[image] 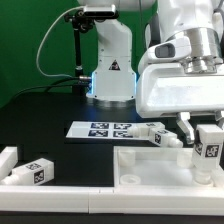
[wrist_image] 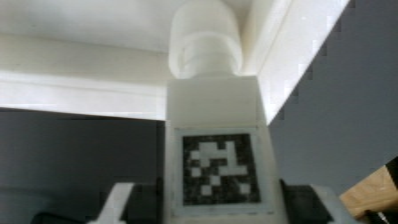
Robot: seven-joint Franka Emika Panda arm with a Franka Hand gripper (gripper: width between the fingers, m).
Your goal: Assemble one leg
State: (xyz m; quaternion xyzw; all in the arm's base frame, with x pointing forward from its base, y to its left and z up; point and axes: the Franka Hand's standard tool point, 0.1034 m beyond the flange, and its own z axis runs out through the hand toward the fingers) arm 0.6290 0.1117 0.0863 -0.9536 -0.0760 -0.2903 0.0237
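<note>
Holding the leg (image: 208,152) upright, your gripper (wrist_image: 210,207) is clamped on it; its long axis points down at the panel (image: 150,172) directly beneath.

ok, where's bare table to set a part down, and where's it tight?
Bare table between the loose leg at the exterior view's left and the white panel, in front of the marker board; more between that board and the robot base. Tight at the exterior view's right: gripper, held leg, panel and a third leg bunch together.
</note>
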